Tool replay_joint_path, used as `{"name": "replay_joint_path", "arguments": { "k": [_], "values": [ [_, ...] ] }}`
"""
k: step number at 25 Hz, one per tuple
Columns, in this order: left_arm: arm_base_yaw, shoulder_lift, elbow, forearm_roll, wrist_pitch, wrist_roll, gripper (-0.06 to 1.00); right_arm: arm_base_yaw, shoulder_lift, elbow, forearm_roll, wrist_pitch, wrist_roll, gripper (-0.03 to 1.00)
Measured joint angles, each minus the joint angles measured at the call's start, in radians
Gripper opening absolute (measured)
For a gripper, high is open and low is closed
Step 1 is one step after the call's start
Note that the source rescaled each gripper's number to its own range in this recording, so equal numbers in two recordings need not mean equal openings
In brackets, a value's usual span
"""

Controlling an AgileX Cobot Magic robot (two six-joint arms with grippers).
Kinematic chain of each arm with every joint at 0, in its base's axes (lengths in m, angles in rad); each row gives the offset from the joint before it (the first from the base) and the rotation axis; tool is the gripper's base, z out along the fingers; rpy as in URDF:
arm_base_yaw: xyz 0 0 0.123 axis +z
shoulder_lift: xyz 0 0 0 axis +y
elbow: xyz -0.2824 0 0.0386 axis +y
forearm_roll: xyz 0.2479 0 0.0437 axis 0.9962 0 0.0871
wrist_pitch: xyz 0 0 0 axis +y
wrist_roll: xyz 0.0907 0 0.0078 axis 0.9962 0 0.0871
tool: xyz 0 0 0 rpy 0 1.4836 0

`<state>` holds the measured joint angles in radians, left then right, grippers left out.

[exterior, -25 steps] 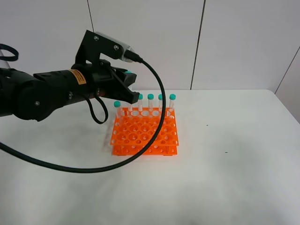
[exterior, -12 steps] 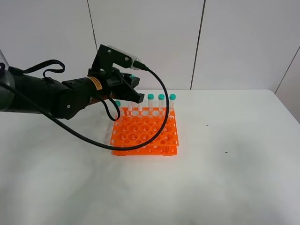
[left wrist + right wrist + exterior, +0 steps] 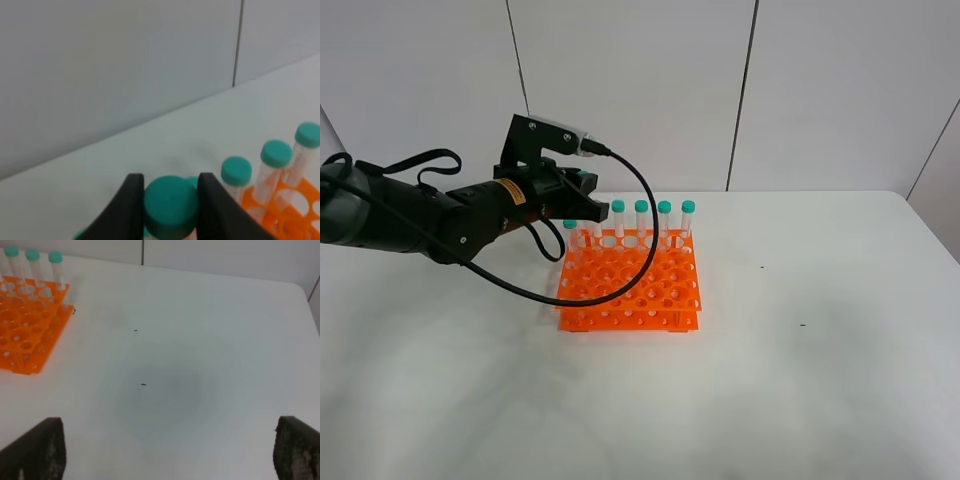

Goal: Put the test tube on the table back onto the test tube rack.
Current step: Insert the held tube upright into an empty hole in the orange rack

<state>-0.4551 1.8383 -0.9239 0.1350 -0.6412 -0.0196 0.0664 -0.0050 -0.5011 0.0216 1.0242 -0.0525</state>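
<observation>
Left wrist view shows the left tool [image 3: 171, 202] pinched on the teal cap of the test tube [image 3: 169, 216], one black finger on either side of it. Seen from the exterior high camera, this tool hangs over the back left corner of the orange test tube rack [image 3: 630, 290], close to the back row of other capped tubes [image 3: 664, 215] standing in it. The right tool [image 3: 170, 445] stands wide, gripping nothing, above the white bench [image 3: 800, 380], well apart from the rack.
</observation>
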Motion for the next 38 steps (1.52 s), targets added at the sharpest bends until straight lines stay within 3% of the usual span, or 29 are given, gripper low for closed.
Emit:
{"name": "replay_joint_path", "arguments": {
  "k": [38],
  "values": [
    [-0.002,0.165,-0.002,0.001,-0.121,-0.014,0.0,0.0,-0.002,0.0,0.003,0.0,0.0,0.91]
  ]
}}
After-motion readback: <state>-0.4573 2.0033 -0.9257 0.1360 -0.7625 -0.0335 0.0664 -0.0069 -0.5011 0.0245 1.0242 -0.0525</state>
